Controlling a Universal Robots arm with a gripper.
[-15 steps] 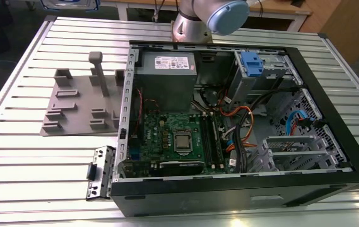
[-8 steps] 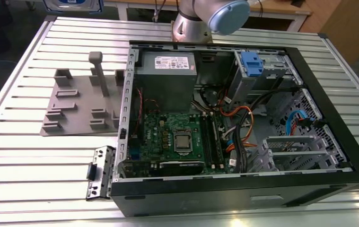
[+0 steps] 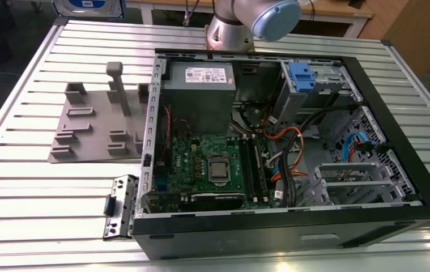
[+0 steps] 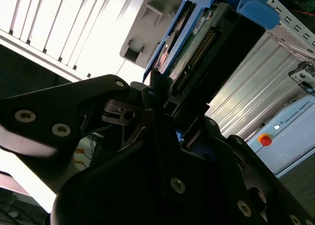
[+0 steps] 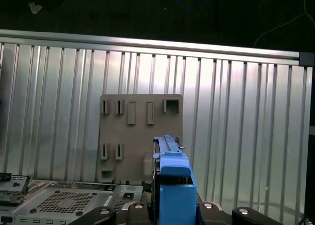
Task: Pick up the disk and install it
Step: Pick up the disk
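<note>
Disk (image 4: 197,48): one, I count it in both wrist views.
Gripper (image 4: 172,114): one on my screen.
Arm (image 3: 252,22): one.
Computer case (image 3: 275,235): one, I'm reading that off the exterior view.
Motherboard (image 3: 207,164): one.
Grey power supply box (image 3: 199,90): one.
Drive cage with blue latch (image 3: 309,85): one.
Grey fixture plate (image 3: 86,127): one.
Loose metal bracket (image 3: 122,207): one, I make it.
Slatted table (image 3: 49,187): one.

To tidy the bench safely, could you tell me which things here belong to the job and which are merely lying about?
Job: the disk, clamped in the gripper; the open computer case.
Lying about: grey fixture plate; loose metal bracket beside the case.
</note>
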